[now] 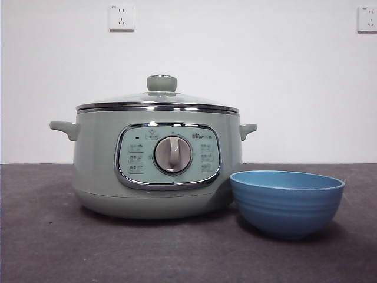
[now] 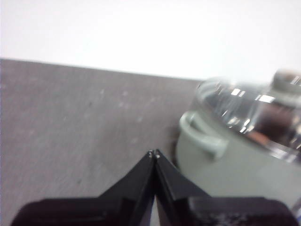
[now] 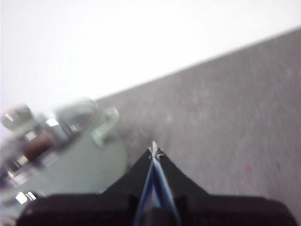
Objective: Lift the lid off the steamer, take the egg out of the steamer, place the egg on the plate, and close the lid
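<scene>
1. The left gripper [image 2: 154, 153] has its jaws together, empty, beside the steamer [image 1: 156, 162]; the right gripper [image 3: 154, 149] likewise, on its other side.
2. The lid [image 1: 159, 100] sits closed; its small knob [image 1: 161, 82] could slip from a shallow pinch.
3. The plate [image 1: 286, 202] at the steamer's 4 o'clock, nearly touching, could be knocked.
4. The table [image 1: 47, 247] lies open at 9 o'clock.
</scene>
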